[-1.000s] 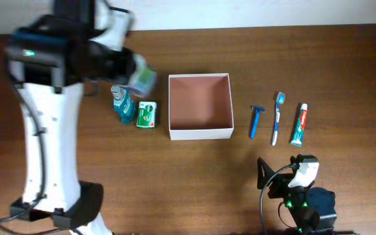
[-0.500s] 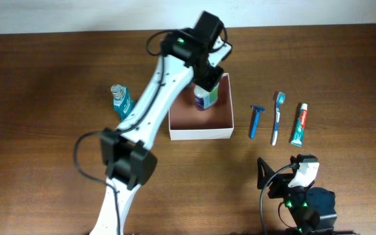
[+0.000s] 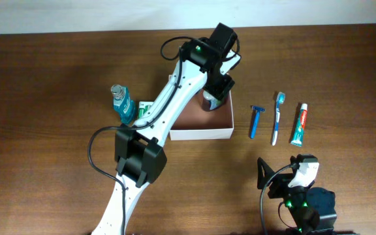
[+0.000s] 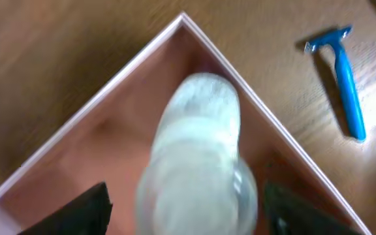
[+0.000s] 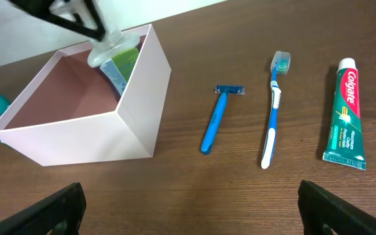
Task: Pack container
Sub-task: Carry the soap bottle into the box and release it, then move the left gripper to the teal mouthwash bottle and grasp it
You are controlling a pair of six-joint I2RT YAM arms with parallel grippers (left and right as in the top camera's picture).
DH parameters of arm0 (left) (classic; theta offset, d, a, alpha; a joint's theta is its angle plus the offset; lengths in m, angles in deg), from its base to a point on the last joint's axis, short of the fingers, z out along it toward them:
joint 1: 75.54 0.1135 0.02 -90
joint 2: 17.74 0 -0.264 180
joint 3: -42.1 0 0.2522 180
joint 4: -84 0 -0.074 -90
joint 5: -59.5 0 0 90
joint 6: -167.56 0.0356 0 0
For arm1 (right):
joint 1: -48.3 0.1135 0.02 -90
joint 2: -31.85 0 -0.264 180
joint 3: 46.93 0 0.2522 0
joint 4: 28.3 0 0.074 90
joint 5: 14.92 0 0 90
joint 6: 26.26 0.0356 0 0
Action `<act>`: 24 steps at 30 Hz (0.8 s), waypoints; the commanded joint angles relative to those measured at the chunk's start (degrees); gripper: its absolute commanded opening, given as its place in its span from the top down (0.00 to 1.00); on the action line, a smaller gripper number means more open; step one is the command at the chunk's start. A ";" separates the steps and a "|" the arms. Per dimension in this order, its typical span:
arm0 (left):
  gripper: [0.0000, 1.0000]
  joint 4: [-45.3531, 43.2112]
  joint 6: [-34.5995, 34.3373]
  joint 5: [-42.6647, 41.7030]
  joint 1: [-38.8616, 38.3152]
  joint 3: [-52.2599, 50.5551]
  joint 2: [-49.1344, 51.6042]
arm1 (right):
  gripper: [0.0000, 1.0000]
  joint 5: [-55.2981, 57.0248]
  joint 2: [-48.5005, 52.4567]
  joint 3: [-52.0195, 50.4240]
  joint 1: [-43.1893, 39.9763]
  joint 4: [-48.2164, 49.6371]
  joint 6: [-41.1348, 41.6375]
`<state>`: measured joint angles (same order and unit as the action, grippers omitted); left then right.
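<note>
The container point(image 3: 201, 134) is a shallow white-walled box with a pinkish inside, at the table's middle. A pale bottle point(image 3: 209, 102) with a green label stands in its far right corner, also seen from the right wrist point(image 5: 115, 59). My left gripper point(image 3: 215, 91) hangs over that corner. In the left wrist view its dark fingers point(image 4: 95, 205) sit either side of the bottle point(image 4: 198, 150) with gaps, so the left gripper point(image 4: 185, 205) is open. The right gripper point(image 5: 188, 209) is open above bare wood, in front of the container point(image 5: 77, 137).
Left of the container stand a teal mouthwash bottle point(image 3: 121, 103) and a green box point(image 3: 143, 108), half hidden by the left arm. To the container's right lie a blue razor point(image 3: 256, 121), a toothbrush point(image 3: 277, 117) and a toothpaste tube point(image 3: 299, 124).
The left arm swung from the table's left side to the container with the pale bottle. Its jaws have now spread apart from the bottle. The right arm has not moved.
</note>
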<state>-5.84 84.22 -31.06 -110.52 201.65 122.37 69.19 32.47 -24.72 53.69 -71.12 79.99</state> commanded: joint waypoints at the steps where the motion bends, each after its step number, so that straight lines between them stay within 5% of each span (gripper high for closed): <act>1: 0.19 7.85 0.66 4.31 0.63 11.72 -1.62 | 0.01 0.31 -0.42 -0.35 -0.39 -0.04 -0.33; 5: 0.16 18.49 -2.01 5.11 2.21 24.90 -2.49 | 0.01 0.31 -0.42 -0.35 -0.37 -0.04 -0.33; 10: 0.16 20.31 -4.35 8.44 6.58 26.75 -8.31 | 0.01 0.31 -0.42 -0.35 -0.39 -0.04 -0.33; 19: 0.16 20.28 -4.50 5.29 21.57 5.90 -22.80 | 0.01 0.31 -0.42 -0.35 -0.37 -0.04 -0.33; 24: 0.14 19.06 -4.52 4.96 26.91 -7.26 -22.82 | 0.01 0.31 -0.42 -0.35 -0.39 -0.04 -0.33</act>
<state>14.05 80.33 -24.59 -85.80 201.90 98.68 69.19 32.47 -24.72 53.69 -71.12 80.01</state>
